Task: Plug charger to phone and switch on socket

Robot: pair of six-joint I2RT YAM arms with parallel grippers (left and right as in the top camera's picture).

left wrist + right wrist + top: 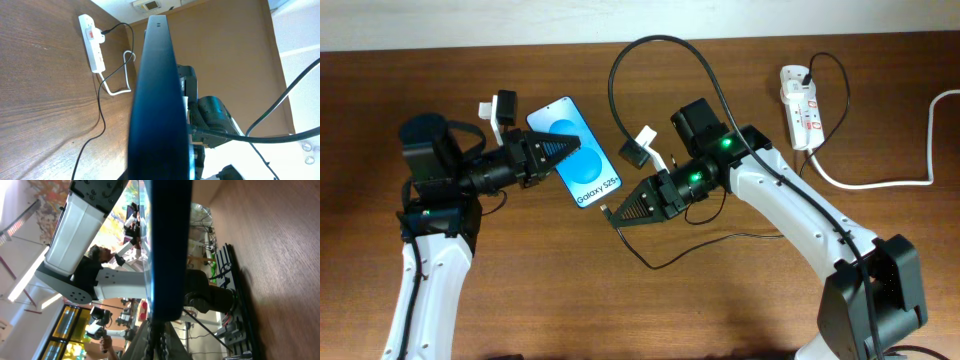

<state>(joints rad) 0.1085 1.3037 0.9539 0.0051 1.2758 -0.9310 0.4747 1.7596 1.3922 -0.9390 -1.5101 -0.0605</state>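
The phone (586, 176), blue screen reading "Galaxy S25", is held off the table by my left gripper (570, 151), which is shut on its upper half. It shows edge-on in the left wrist view (155, 100) and the right wrist view (170, 245). My right gripper (613, 212) is shut on the charger's connector tip (159, 329), right at the phone's bottom end; I cannot tell if it is inserted. The thin black charger cable (650, 265) trails right toward the white socket (800, 105), where its plug sits. The socket also shows in the left wrist view (92, 42).
The socket's thick white cord (880, 183) runs to the table's right edge. A thick black robot cable (660, 42) loops above the right arm. The table's far edge lies just behind the socket.
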